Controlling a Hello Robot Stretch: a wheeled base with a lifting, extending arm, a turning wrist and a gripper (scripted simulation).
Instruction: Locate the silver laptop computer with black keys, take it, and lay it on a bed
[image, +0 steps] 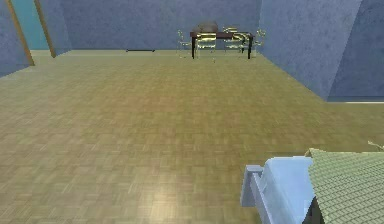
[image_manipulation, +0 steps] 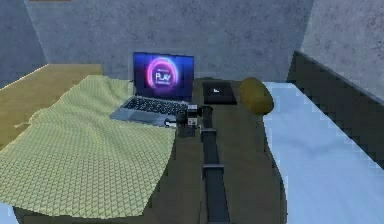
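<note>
**Laptop lies open on the bed, end effector right beside it**

In the arm side view, the silver laptop (image_manipulation: 157, 90) with black keys rests on the bed (image_manipulation: 310, 150). Its lid is up and the screen glows purple with a pink ring. It lies where a yellow-green checked blanket (image_manipulation: 90, 140) meets a dark cover (image_manipulation: 235, 150), with the blanket spreading off to that view's left. The robot's arm (image_manipulation: 213, 170), a dark square bar, rises from the near edge across the dark cover. The end effector (image_manipulation: 185, 121) is at the arm's far end, by the near right corner of the laptop's keyboard. With the laptop lying at and behind it, I cannot tell whether it has hold of anything, nor how wide its fingers are set.

Just right of the screen a flat black thing (image_manipulation: 218, 93) lies on the cover. Right of that is an olive-brown pillow (image_manipulation: 255, 96). A pale sheet fills the bed's right side, edged by a dark panel (image_manipulation: 345, 100) below the grey-blue wall (image_manipulation: 180, 25).

In the forward view, wooden floor (image: 150, 120) runs away to blue walls (image: 300, 40). A dark table (image: 222, 38) with pale chairs (image: 262, 38) stands at the far end. A teal doorway (image: 35, 25) is at the far left. At the near right, a pale bed corner (image: 285, 190) carries the same checked blanket (image: 350, 180).
</note>
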